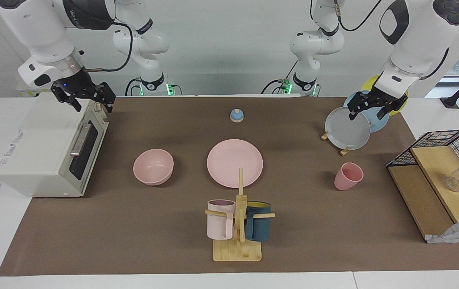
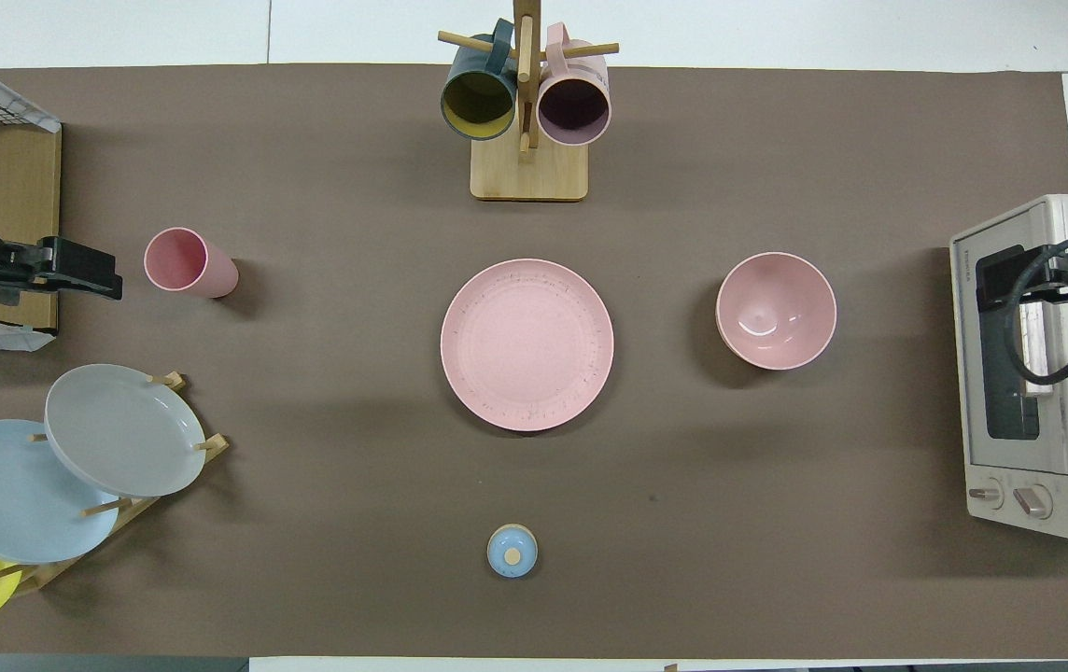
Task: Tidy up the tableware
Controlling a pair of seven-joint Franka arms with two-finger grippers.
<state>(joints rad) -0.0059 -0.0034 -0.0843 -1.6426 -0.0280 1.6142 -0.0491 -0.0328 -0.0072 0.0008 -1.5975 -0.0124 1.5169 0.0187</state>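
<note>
**A:** Nothing is stacked yet, so which piece goes first?

**B:** I'd judge the bowl (image 1: 153, 166) or the cup (image 1: 348, 176). The pink plate (image 1: 235, 162) lies flat in the middle of the mat and makes the natural base; the other two want to end up on it.

**A:** Where do the pincers stand?

**B:** The right gripper (image 1: 86, 97) hangs released and empty over the top of the toaster oven (image 1: 49, 148) — the bowl sits on the mat below it, toward the plate. The left gripper (image 1: 370, 107) is also released, holding nothing, up near the cup, by the basket's edge. The cup stands upright on the mat below that gripper.

**A:** How should the bowl be taken?

**B:** By the rim, I think: one finger inside, one outside, coming straight down. The wall is curved and smooth, so a shallow pinch may slip — go deep enough to seat the pads.

**A:** And the risks?

**B:** The right arm must clear the oven's edge on the way down. For the cup, the left arm is already clear of the racked plates. The mug tree (image 1: 237, 233) stands just past the plate, away from both grippers; keep carries low and short of it.
</note>
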